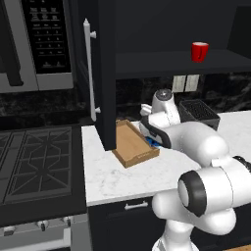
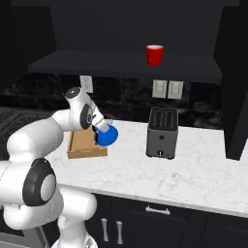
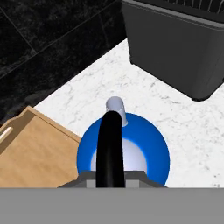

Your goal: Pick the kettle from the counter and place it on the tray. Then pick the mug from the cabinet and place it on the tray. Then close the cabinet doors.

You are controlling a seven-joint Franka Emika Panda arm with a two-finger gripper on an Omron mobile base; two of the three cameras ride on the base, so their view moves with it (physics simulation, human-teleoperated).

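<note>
In your left base view, the white arm hides the gripper; a sliver of the bright blue cone-shaped kettle peeks out beneath it, at the near right edge of the shallow light-brown wooden tray. The small red mug stands well above on the black cabinet's shelf.

In your right base view, the kettle hangs under the wrist, just right of the tray, left of the dark grey toaster.

In your hand view, the gripper is narrowed on the kettle's black handle, which runs straight away from you toward the pale spout; the white marble bench lies beneath, tray to the left.
</note>
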